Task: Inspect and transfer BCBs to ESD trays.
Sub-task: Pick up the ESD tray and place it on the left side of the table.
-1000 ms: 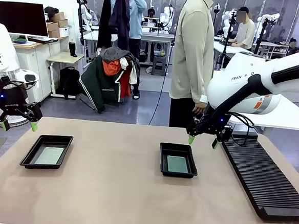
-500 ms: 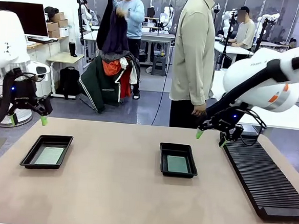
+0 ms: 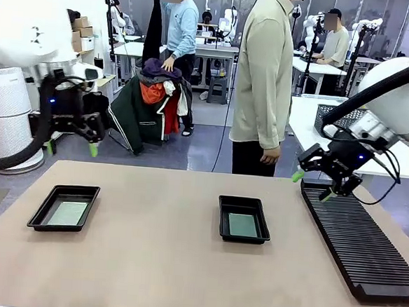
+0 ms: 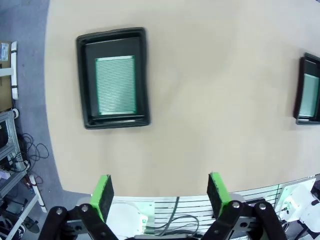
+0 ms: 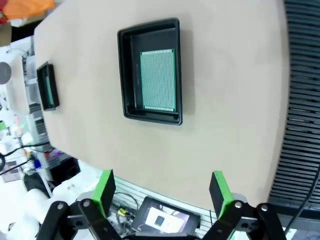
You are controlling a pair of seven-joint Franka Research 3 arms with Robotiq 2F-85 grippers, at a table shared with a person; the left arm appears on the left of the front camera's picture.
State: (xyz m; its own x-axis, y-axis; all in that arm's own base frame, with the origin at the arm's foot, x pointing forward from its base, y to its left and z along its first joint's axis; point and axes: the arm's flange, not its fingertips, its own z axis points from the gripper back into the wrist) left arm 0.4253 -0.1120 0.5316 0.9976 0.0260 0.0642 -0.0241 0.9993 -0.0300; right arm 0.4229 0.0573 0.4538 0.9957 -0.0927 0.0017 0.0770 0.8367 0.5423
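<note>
- Since a second ago, both arms have risen and moved, the left inward and the right outward; each ESD tray has kept its place, with its board inside.
- Front view: the left end effector [image 3: 72, 144] hangs, fingers apart and empty, above the desk's [image 3: 155, 262] far left edge. The right end effector [image 3: 313, 183] hangs likewise, apart and empty, at the far end of the black ribbed rack [image 3: 360, 242]. The left tray [image 3: 40, 216] holds a BCB [image 3: 67, 213]; the centre tray [image 3: 222, 226] holds another [image 3: 242, 225]. A person [image 3: 263, 80] stands at the far side.
- Left wrist view: green pads [image 4: 103, 196] spread wide, looking down on the tray [image 4: 85, 75] and its BCB [image 4: 115, 85] lying flat, clear of the rim.
- Right wrist view: pads [image 5: 103, 189] spread, nothing between them; the board [image 5: 158, 80] sits squarely in its tray [image 5: 127, 75].
- Handling, as a judgement: the boards look thin, light and stiff, possibly easy to scratch; a hold on a long edge seems safest.
- No readable writing shows on trays or boards.
</note>
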